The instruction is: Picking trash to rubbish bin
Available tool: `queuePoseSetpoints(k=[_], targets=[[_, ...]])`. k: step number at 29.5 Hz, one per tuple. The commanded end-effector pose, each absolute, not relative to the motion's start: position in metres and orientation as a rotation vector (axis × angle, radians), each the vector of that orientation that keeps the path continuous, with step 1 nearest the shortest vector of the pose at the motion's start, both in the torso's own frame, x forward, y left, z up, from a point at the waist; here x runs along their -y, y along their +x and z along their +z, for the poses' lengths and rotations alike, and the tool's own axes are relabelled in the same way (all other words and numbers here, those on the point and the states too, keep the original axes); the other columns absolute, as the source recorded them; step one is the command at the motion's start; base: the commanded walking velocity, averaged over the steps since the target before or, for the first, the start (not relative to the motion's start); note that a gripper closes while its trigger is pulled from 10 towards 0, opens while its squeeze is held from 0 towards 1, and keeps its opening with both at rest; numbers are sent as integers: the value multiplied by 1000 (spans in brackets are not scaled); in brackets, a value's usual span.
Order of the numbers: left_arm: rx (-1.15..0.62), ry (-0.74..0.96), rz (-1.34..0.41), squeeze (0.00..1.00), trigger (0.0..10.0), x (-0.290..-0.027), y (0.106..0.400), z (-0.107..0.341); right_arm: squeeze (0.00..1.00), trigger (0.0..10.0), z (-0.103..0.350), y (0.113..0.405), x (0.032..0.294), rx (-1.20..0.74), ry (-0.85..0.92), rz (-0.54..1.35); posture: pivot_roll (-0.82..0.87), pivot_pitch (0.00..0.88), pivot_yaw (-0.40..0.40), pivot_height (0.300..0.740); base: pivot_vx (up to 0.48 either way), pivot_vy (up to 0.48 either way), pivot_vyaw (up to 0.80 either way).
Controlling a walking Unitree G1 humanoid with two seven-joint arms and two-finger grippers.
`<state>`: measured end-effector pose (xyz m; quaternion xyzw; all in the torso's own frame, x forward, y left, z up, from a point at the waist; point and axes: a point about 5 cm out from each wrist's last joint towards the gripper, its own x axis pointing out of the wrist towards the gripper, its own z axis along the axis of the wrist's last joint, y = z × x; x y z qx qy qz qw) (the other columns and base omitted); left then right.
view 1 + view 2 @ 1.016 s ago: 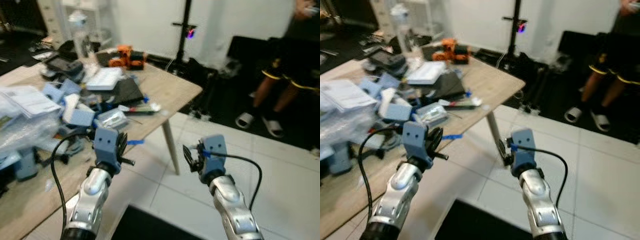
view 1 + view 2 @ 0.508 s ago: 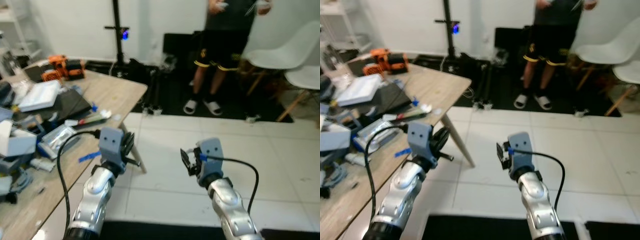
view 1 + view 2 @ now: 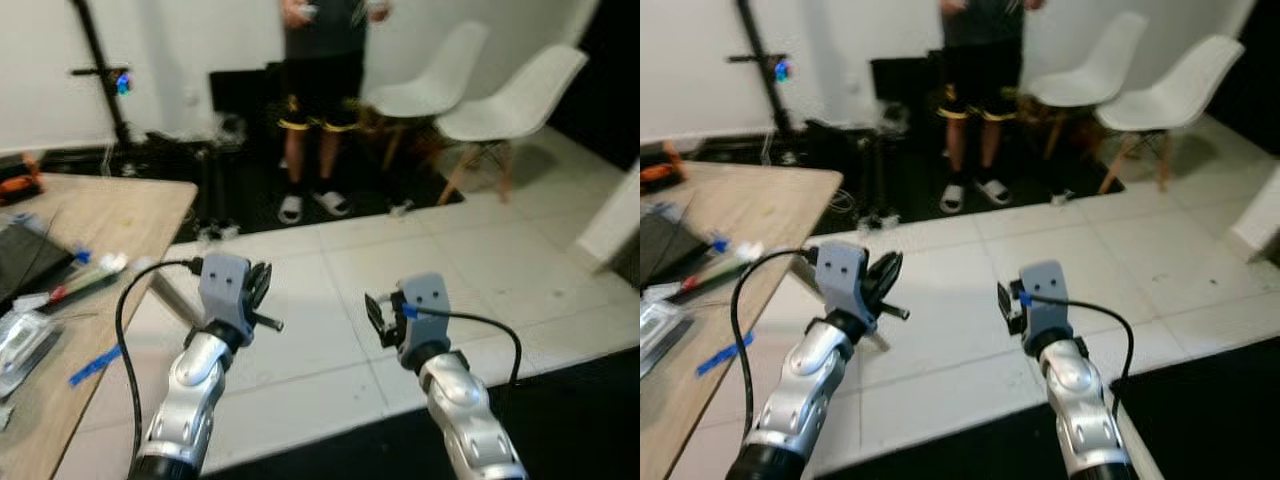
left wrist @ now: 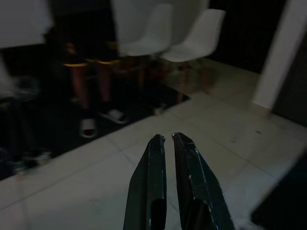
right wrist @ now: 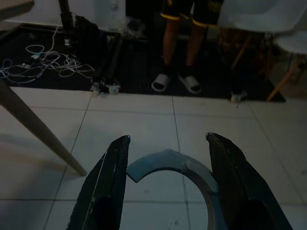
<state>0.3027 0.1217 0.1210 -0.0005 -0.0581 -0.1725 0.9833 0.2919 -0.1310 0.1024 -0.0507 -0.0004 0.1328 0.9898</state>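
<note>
My left gripper (image 3: 262,284) is held up in front of me over the white tiled floor (image 3: 330,260), just right of the wooden table (image 3: 110,215). Its two black fingers (image 4: 158,163) lie together, shut on nothing. My right gripper (image 3: 377,318) hovers at the same height over the tiles, with its fingers (image 5: 108,172) spread wide and a grey curved piece between them. On the table's near part lie small bits: a blue strip (image 3: 95,365), a clear plastic packet (image 3: 20,335) and a pen (image 3: 85,280). I cannot make out a rubbish bin.
A person (image 3: 322,90) in black shorts and sandals stands straight ahead at the back. Two white chairs (image 3: 510,95) stand to the right of the person. A black stand (image 3: 100,70) and cables (image 5: 29,67) are at the back left. A black mat (image 3: 580,400) lies at the near right.
The camera has swung to the right: the table has slid off to the left, and the person and chairs have come to the middle. Both grippers hold the same pose.
</note>
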Motion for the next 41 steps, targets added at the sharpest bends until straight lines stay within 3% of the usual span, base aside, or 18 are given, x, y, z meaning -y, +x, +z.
queuePoseSetpoints(k=[1, 41], targets=[[102, -3, -343, 0, 10000, -123, 302, 119, 0, 10000, 99, 291, 134, -12, -106, 258, -23, 66, 22, 740, 0, 0, -800], [67, -33, -332, 0, 10000, -120, 304, 116, 0, 10000, 95, 292, 140, -46, -104, 224, -26, 61, 17, 740, 0, 0, -800]])
